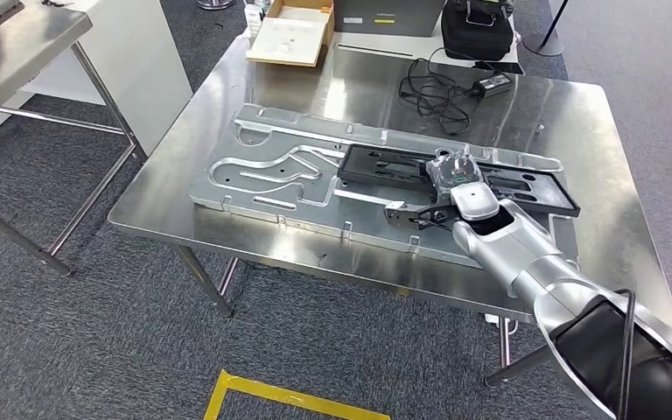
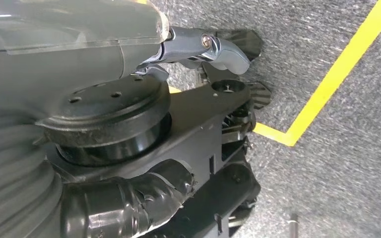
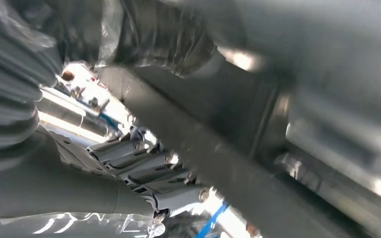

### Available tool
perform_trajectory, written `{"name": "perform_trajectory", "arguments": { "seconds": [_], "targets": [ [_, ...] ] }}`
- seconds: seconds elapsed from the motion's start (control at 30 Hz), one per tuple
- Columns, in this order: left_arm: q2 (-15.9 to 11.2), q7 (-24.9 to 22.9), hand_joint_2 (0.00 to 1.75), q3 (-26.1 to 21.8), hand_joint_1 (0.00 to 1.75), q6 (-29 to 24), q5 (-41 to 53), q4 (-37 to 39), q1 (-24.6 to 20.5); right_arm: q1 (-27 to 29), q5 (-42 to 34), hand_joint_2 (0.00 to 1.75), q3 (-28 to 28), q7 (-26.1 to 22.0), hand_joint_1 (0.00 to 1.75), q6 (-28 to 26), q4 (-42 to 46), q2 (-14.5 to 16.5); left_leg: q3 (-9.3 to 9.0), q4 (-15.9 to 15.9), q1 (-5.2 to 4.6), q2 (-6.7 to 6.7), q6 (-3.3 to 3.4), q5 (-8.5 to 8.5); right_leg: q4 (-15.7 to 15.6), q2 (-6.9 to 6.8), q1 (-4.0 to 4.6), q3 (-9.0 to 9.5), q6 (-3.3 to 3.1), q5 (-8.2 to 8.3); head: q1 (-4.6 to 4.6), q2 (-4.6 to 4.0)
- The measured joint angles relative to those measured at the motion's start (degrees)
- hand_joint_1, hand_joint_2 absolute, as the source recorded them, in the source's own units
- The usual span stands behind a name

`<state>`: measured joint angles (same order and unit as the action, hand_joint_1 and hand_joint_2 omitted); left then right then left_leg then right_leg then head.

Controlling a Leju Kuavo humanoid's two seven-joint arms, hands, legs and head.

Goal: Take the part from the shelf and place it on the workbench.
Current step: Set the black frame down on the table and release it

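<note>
Head view: black part (image 1: 455,179) lies flat on silver panel (image 1: 315,179) on worktop (image 1: 577,114), frame centre-right. Right robot hand (image 1: 433,203) over its near edge, fingers on it; grip can't tell. Left robot hand (image 2: 218,49) hangs over carpet, grasping nothing.

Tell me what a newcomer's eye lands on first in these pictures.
First, the big silver stamped panel lying across the steel workbench. A black part lies on the panel, with the robot's right hand over it. Behind them, a tangle of black cable and an open cardboard box sit at the bench's far edge.
</note>
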<state>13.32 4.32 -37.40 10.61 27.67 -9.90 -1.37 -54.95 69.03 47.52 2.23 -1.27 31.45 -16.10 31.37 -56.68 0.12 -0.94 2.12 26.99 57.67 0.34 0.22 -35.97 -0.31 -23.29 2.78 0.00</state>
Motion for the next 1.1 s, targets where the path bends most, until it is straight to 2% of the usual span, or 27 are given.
{"name": "perform_trajectory", "arguments": {
  "seconds": [0.1, 0.5, 0.63, 0.73, 0.9, 1.0, 1.1],
  "targets": [
    [-0.1, -0.3, 0.0, 0.0, 0.0, -0.1, -0.3, 0.0, 0.0, 0.2, -0.2, 0.0, 0.0, 0.1, 0.0, 0.1, -2.7, 1.1, 0.0, 0.0, -0.07, 0.02, 0.04, -0.03, 0.0, -0.01, -0.02, 0.02, 0.02, 0.02, 0.0, 0.0],
    [-0.5, -0.6, 0.0, 0.0, 0.0, 1.4, -0.8, 0.0, 0.0, -0.2, 0.0, 0.0, -0.1, 0.2, 0.0, -1.4, -5.1, 3.7, 0.04, -0.2, -0.09, 0.02, 0.06, -0.04, 0.0, -0.02, -0.03, 0.09, 0.03, 0.03, 0.0, 0.0],
    [-0.7, -1.4, 0.0, 0.0, 0.0, 2.1, -1.1, 0.0, 0.0, -0.3, 0.1, 0.0, -0.1, 0.3, 0.0, -5.3, -3.1, 4.5, 0.04, -0.2, -0.09, 0.05, 0.06, -0.04, 0.0, 0.01, -0.04, 0.08, 0.08, 0.07, 0.0, 0.0],
    [-0.7, -1.8, 0.0, -0.1, 0.0, 2.1, -1.3, 0.0, 0.0, 0.1, 1.5, 0.0, -0.2, 2.0, 0.0, -8.3, 4.1, 4.6, 0.02, -0.2, -0.09, 0.16, 0.06, -0.04, 0.0, 0.11, -0.03, 0.03, 0.08, 0.07, 0.0, 0.0],
    [-0.8, -1.9, 0.0, -0.1, 0.0, 1.9, -0.9, 0.0, 0.2, 2.9, 8.0, 0.0, -0.8, 6.1, 0.0, -12.2, 22.3, 3.6, 0.01, -0.2, -0.08, 0.22, 0.04, -0.03, 0.0, 0.17, 0.02, -0.02, 0.08, 0.05, 0.0, 0.0],
    [-0.8, -1.9, 0.0, -0.1, 0.0, 1.8, -0.8, 0.0, 0.3, 4.4, 9.2, 0.0, -1.2, 6.2, 0.0, -13.5, 28.5, 3.0, 0.05, -0.2, -0.07, 0.19, 0.04, -0.03, 0.0, 0.14, 0.02, -0.02, 0.08, 0.05, 0.0, 0.0],
    [-0.8, -1.7, 0.0, -0.1, 0.0, 1.9, -0.7, 0.0, 0.4, 6.0, 10.0, 0.0, -2.0, 4.7, 0.0, -17.4, 33.9, 2.5, 0.04, -0.2, -0.08, 0.27, 0.02, -0.01, 0.0, 0.22, -0.01, -0.01, 0.08, 0.06, 0.0, 0.0]
  ]
}}
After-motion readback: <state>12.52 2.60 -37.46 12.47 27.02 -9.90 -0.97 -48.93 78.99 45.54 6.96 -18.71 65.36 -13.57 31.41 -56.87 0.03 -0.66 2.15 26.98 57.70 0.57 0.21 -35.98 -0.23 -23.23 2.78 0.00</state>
